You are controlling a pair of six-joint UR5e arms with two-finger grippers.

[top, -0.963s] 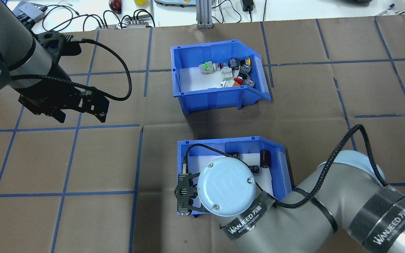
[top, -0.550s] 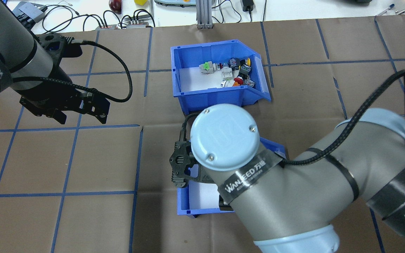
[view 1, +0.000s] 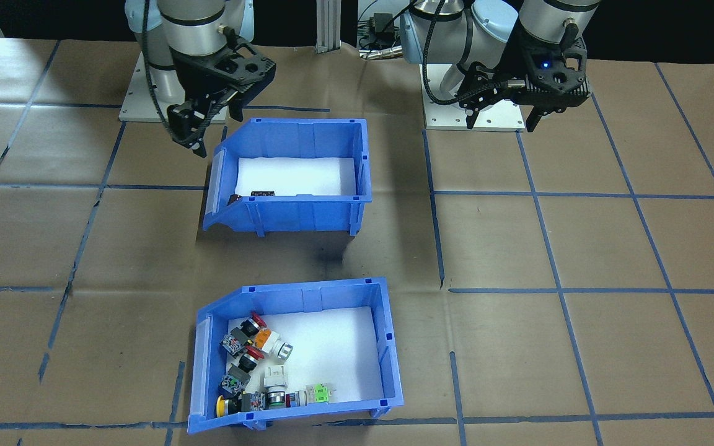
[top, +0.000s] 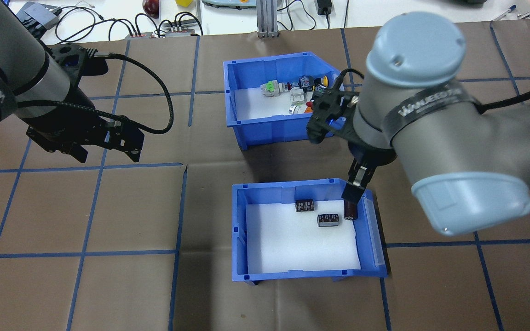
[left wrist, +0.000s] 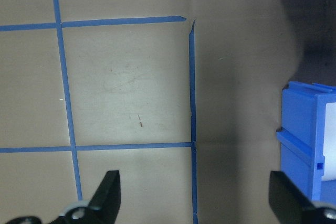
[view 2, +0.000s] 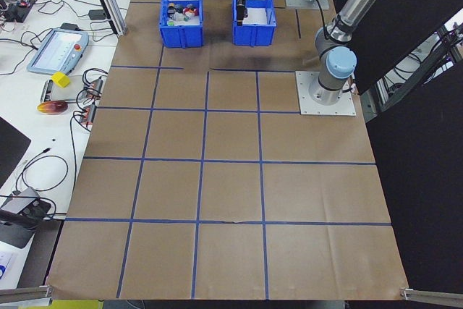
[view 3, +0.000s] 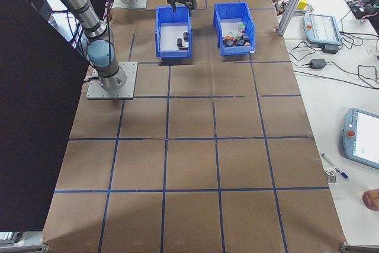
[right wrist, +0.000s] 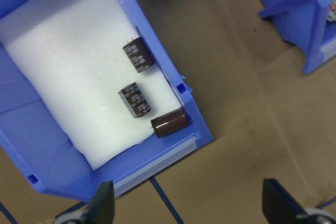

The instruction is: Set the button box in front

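Button box (top: pixel 288 96): glossy blue moulded-plastic bin, ribbed walls, one sloped cut-away side, white foam floor. It sits flat on the brown paper table cover (top: pixel 108 207), on the far side of the second blue bin (top: pixel 308 230) from the robot, a strip of bare paper between the two. Small push-button switches (view 1: pixel 251 365) are heaped at the box's cut-away end: round caps in red, orange, yellow and green, on grey blocky bodies.

The second bin is the same shape, also with a matte foam floor, and holds three short dark cylinders (right wrist: pixel 144 95), two black with printed labels, one brown and smooth, all lying on their sides.

Right gripper (view 1: pixel 211 127): black, skeletal frame, fingers spread wide, holding nothing, hanging above the second bin's cut-away end.

Left gripper (top: pixel 106 154): black, fingers wide apart, empty, over bare paper well to the side of the second bin, away from its cut-away end.

Blue tape lines (top: pixel 180 207) grid the paper, which is creased in spots.
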